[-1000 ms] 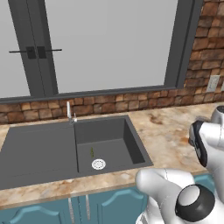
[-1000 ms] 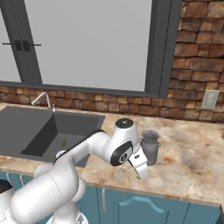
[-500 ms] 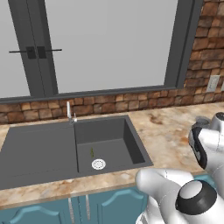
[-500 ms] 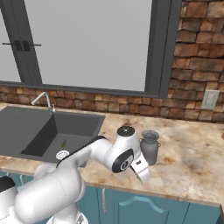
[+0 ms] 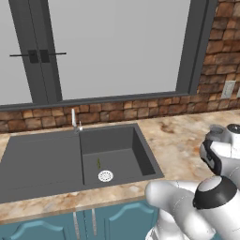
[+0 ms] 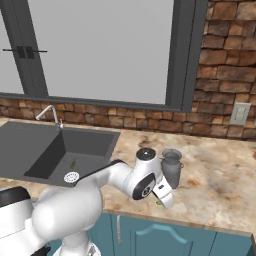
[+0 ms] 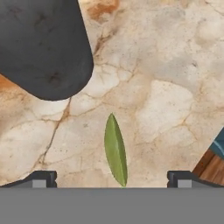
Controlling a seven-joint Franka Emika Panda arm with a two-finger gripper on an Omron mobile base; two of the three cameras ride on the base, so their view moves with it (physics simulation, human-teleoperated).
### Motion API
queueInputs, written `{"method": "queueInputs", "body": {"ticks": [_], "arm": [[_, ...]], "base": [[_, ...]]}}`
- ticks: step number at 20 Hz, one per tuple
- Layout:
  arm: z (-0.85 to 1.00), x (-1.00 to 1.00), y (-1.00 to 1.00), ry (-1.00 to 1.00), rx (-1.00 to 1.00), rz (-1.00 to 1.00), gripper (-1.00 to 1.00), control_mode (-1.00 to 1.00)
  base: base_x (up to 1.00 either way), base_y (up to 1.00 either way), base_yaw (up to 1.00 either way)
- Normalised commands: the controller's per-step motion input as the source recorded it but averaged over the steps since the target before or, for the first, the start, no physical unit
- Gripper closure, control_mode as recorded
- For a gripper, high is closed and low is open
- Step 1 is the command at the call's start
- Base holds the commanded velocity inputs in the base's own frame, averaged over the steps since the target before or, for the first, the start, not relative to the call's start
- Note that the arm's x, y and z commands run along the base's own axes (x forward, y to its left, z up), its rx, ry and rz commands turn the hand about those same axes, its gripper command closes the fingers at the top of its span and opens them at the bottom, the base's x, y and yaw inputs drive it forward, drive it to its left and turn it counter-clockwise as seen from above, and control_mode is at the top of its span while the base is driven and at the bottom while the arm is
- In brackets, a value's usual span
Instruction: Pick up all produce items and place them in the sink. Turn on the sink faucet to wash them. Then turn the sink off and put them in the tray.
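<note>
Lowered since a second ago, the gripper now hangs spread wide over a green produce piece on the counter beside a dark jar (its twin lies in the sink), so a pickup looks imminent.

produce pieces: you've got two, one green stalk in the sink basin, one green leaf on the counter
sink: one
drain: one
faucet: one
metal jug: one
counter: one
windows: you can count one, a double one with two big panes and two handles
wall outlet: one
</note>
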Motion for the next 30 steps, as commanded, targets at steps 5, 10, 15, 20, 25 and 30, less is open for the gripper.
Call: {"method": "queueInputs", "body": {"ticks": [5,10,15,20,25,30], "arm": [[-0.17,0.03,-0.16,0.0,0.0,0.01,-1.0,-1.0],[-0.16,0.0,-0.03,0.02,0.0,0.02,-1.0,-1.0],[-0.23,0.0,0.0,0.06,0.0,0.02,-1.0,-1.0],[-0.23,0.0,0.0,0.07,0.0,0.01,-1.0,-1.0],[-0.24,0.06,0.0,0.07,0.0,0.03,1.0,-1.0],[-0.07,0.0,0.0,0.03,0.0,0.03,1.0,-1.0]], "base": [[0.0,0.0,0.0],[0.0,0.0,0.0],[0.0,0.0,0.0],[0.0,0.0,0.0],[0.0,0.0,0.0],[0.0,0.0,0.0]]}}
